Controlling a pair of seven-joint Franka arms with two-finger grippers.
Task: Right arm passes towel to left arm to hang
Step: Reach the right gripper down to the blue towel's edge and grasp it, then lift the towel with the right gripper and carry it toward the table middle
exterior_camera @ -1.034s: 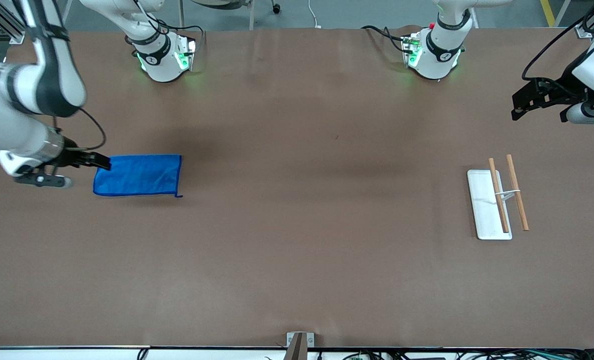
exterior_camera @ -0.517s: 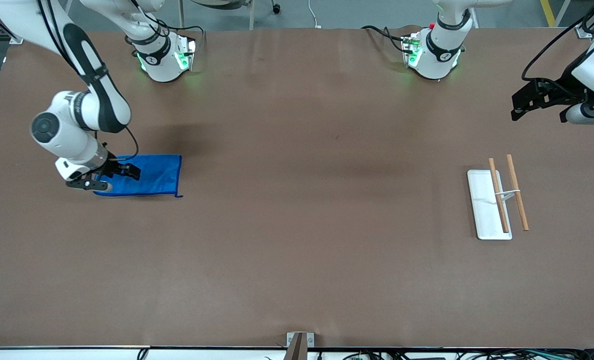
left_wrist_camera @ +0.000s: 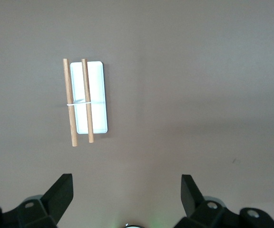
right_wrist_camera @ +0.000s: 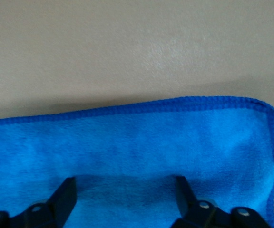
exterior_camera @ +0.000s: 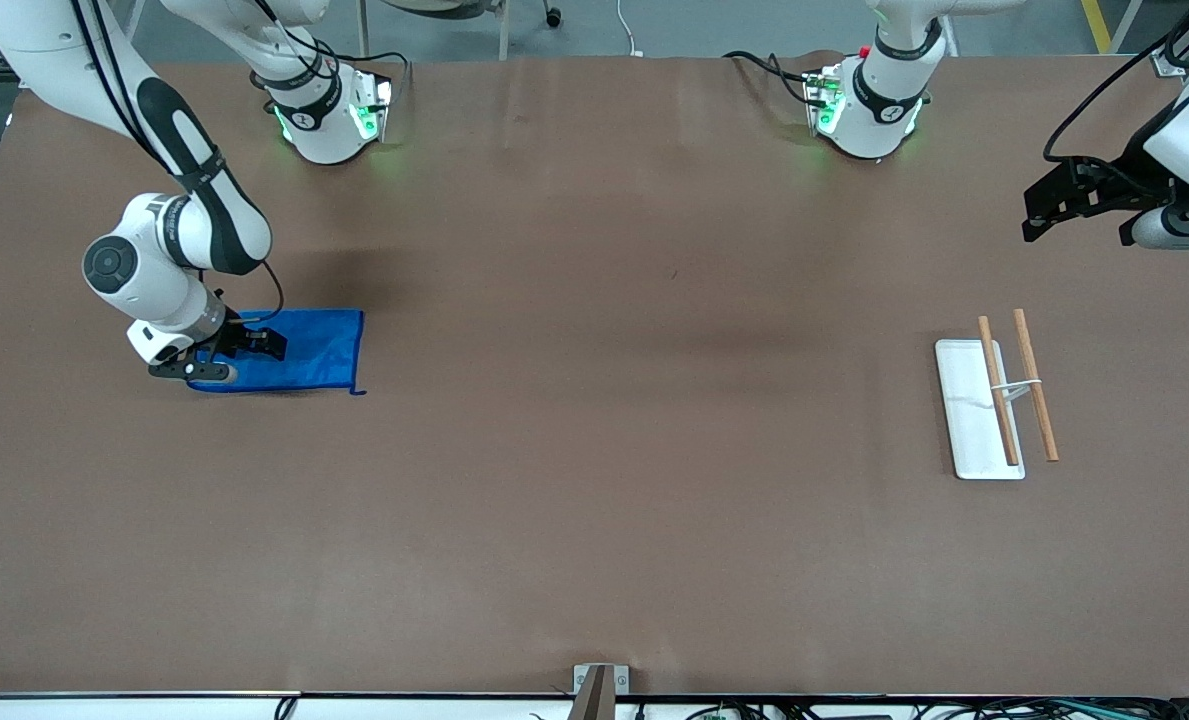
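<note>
The bright blue towel lies flat on the brown table toward the right arm's end, with a thread tail at its corner nearest the front camera. My right gripper is low over the towel's end, fingers open and empty. In the right wrist view the towel fills the space under the open gripper, its stitched hem running along the table. My left gripper waits open and empty, up over the left arm's end of the table; it also shows in the left wrist view.
A rack with a white flat base and two wooden rods stands toward the left arm's end; it also shows in the left wrist view. A metal bracket sits at the table's front edge.
My right arm swung in and the right gripper moved from the towel's outer edge to over the towel, settling slightly in the last half second. The left arm has not moved.
</note>
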